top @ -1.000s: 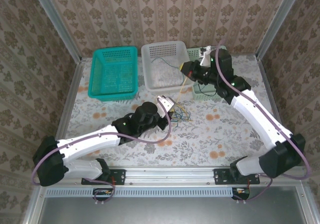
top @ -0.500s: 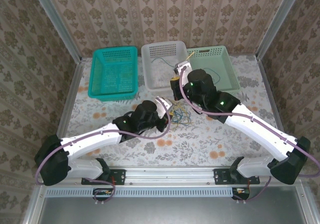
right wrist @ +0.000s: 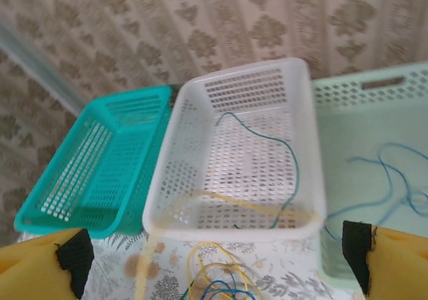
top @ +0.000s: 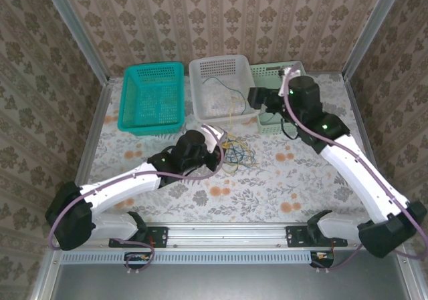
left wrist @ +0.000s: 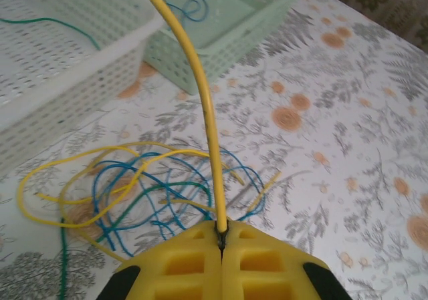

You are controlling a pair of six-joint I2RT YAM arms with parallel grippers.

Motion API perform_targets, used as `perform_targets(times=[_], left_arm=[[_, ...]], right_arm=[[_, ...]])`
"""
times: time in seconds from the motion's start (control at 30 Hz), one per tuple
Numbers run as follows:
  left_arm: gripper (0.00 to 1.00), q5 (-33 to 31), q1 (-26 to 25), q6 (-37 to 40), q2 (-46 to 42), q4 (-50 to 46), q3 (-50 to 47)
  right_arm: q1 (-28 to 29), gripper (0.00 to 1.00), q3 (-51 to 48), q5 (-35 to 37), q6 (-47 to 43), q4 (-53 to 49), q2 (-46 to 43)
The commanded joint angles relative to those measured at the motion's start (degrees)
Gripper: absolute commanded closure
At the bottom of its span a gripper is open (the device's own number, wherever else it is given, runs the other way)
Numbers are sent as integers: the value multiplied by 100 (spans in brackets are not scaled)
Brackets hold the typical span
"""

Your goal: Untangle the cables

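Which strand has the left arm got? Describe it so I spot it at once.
Find the white basket, the middle of three; a tangle of cables lies on the table before it. One yellow cable rises from the shut left gripper towards that basket. Its neighbours lie in flat loops; this one stands clear as a single arc.

Yellow cable (left wrist: 204,99) runs off the left wrist view's top edge; right wrist view's bottom edge cuts the tangle (right wrist: 212,285), its right edge the mint basket (right wrist: 374,86).

Teal basket (top: 150,103), white basket (top: 217,62), mint basket (right wrist: 374,116)
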Motion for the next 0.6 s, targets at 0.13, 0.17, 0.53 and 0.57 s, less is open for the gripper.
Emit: perform_targets(times=[0.13, 0.17, 0.53, 0.57], left_arm=[[100, 180, 517, -630, -394, 570, -121], [100, 225, 554, -641, -417, 562, -87], [100, 215, 608, -863, -739, 807, -184], [100, 166, 608, -883, -799, 806, -209]], right_arm=[[58, 3, -951, -481, 330, -228, -711], [84, 6, -1064, -562, 288, -250, -719], [1059, 20, -1978, -859, 1036, 857, 706], [1092, 20, -1986, -848, 966, 928, 850]])
